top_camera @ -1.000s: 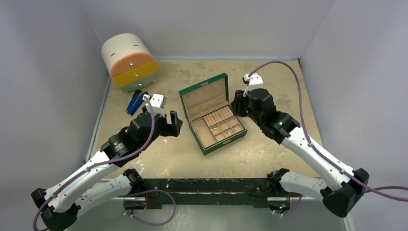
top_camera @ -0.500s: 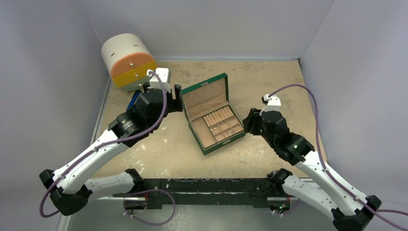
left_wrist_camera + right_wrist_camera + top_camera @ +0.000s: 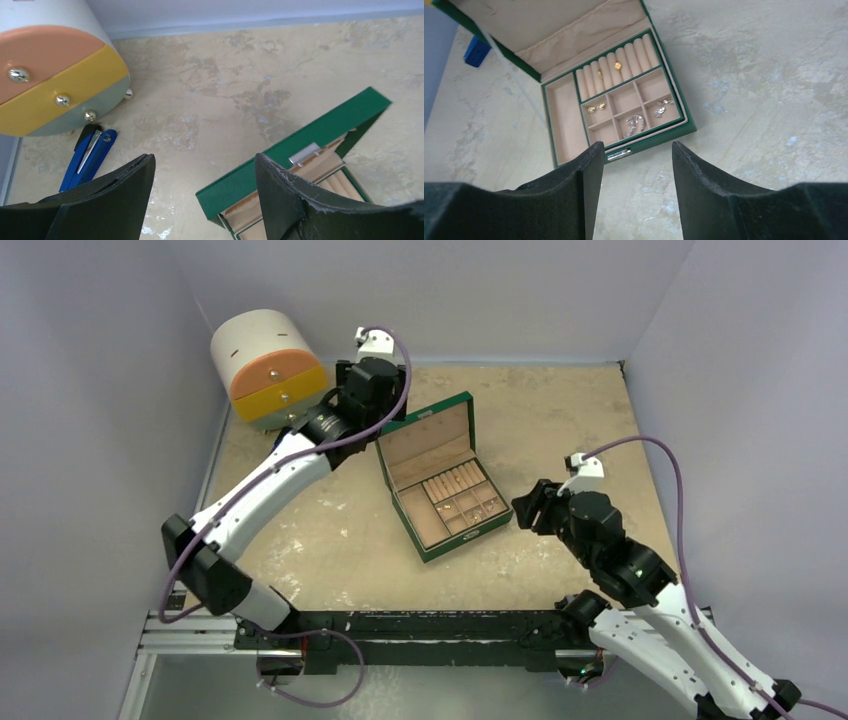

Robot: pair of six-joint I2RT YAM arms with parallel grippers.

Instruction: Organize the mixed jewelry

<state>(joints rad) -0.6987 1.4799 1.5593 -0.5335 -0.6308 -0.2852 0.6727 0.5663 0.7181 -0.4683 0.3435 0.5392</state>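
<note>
Left arm point(image 3: 270, 475) swung from near-left of the green box point(image 3: 445, 490) to its far-left. Right arm point(image 3: 625, 565) backed off near-right. Left gripper point(image 3: 202, 167) is mostly open and right gripper point(image 3: 636, 150) about half open, both empty. Mixed jewelry point(image 3: 634, 124) sits in the box compartments, so it's likely sorted.

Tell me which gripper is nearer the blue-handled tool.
Left. The left gripper hovers high above the table, between the blue-handled tool and the green box. The right gripper is on the box's other side.
</note>
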